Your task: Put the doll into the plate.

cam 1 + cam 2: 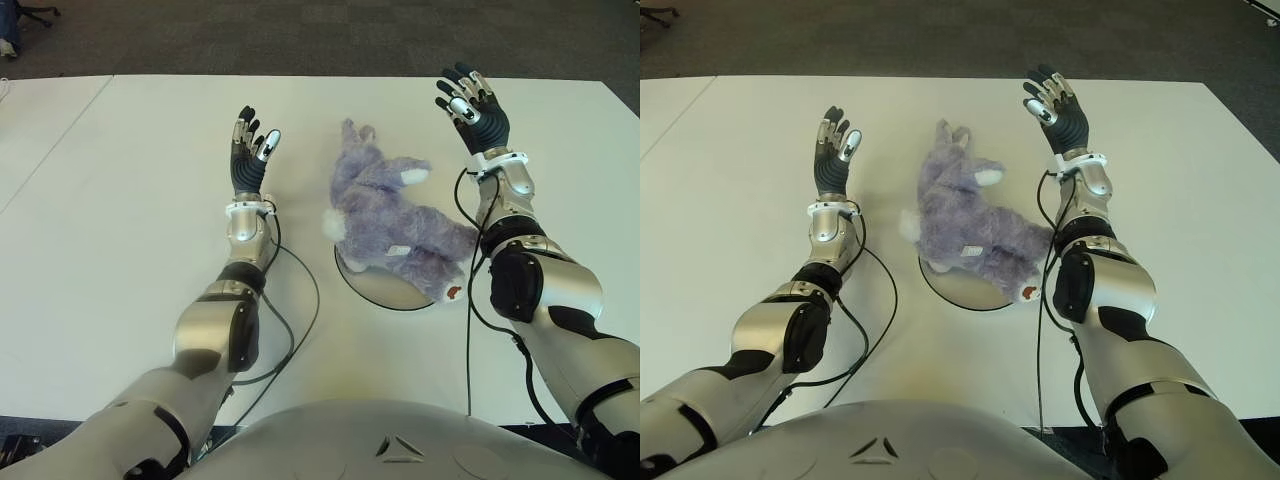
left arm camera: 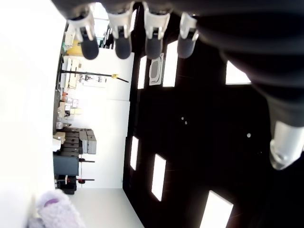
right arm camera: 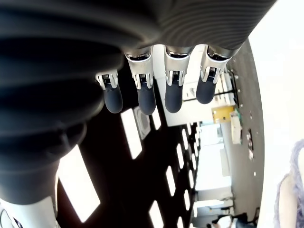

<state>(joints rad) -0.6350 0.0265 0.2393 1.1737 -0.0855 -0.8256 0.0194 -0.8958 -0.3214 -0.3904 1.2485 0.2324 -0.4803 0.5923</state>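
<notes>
Nearest the robot's body sits the plate [image 1: 392, 290], a pale round dish on the white table [image 1: 120, 250], and the doll [image 1: 385, 215] — a purple plush animal — already lies across it. Its hind end and one foot cover the plate's near-right part, while head and ears reach beyond the far rim toward the table's middle, so only part of the doll is truly over the dish. The long axis runs from near-right to far-left.

Farther out, the left hand [image 1: 248, 155] is raised just to the doll's left, fingers extended and relaxed, holding nothing; its wrist view shows four straight fingers [image 2: 122, 45] against the ceiling. The right hand [image 1: 475, 110] stands up beyond and to the right of the doll, likewise spread and empty. Neither touches the plush; the doll lies between them, inward from both palms, with the left hand a little closer to its head

The plate holds nothing else, and the placement looks essentially made
</notes>
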